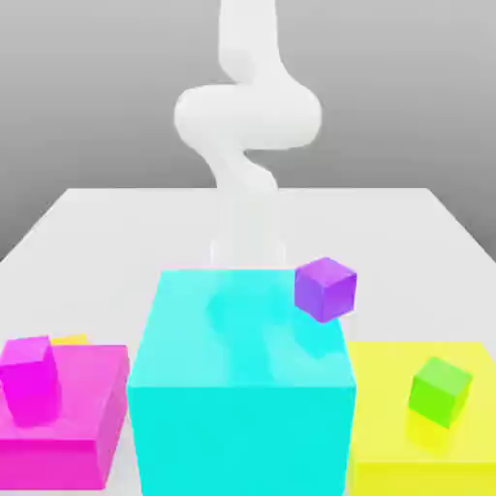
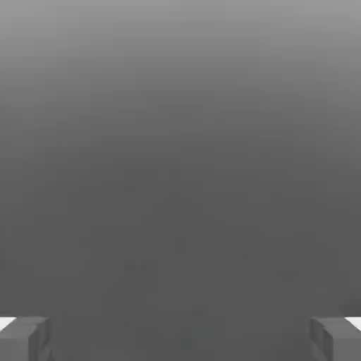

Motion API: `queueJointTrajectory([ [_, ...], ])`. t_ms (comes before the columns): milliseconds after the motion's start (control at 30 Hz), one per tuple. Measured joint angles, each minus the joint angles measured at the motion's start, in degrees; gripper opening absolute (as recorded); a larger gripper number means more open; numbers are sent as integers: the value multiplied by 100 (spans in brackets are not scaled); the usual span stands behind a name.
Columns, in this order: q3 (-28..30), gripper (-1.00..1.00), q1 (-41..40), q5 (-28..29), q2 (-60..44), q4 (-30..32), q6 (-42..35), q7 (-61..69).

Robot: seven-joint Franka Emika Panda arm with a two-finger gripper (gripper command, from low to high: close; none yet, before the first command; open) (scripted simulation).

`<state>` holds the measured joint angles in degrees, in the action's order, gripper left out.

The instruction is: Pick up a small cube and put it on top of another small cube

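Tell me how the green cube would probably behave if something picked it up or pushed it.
The green cube looks rigid, with crisp edges and flat faces, so it probably won't squash when gripped. Those flat sides suggest it would slide rather than roll. The yellow block looks glossy, so it might slip easily.

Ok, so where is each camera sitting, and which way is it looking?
Exterior view: off the arm, looking from above over the big cyan block, the flat magenta block and the flat yellow block toward the white robot arm at the back.
Hand view: on the robot's hand, facing out past its open gripper at a plain grey background; a fingertip pokes in at each side.
Shared: both show grey background and part of the robot, but no block or cube appears in both.
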<state>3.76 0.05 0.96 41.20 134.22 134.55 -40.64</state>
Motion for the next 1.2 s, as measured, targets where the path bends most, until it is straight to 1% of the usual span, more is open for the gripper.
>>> queueJointTrajectory([
  [233,1156,0,-11,170,-1288,694,788,1555],
  [400,1976,0,-62,140,-2191,1179,1343,2749],
  [567,2735,0,-153,-90,-3140,1665,1897,4086],
  [700,3131,0,-431,-514,-3956,2050,2332,5326],
  [767,3129,0,-775,-759,-4368,2239,2547,5966],
  [833,2863,0,-959,-1256,-4759,2250,2776,6502],
  [933,2172,0,-1472,-2098,-5306,2139,3130,7178],
  [1033,1347,0,-2137,-2818,-5818,2004,3498,7731],
  [1067,1158,-100,-2293,-2963,-5930,1974,3583,7843],
  [1200,1159,-100,-2294,-2963,-5929,1973,3569,7842],
])
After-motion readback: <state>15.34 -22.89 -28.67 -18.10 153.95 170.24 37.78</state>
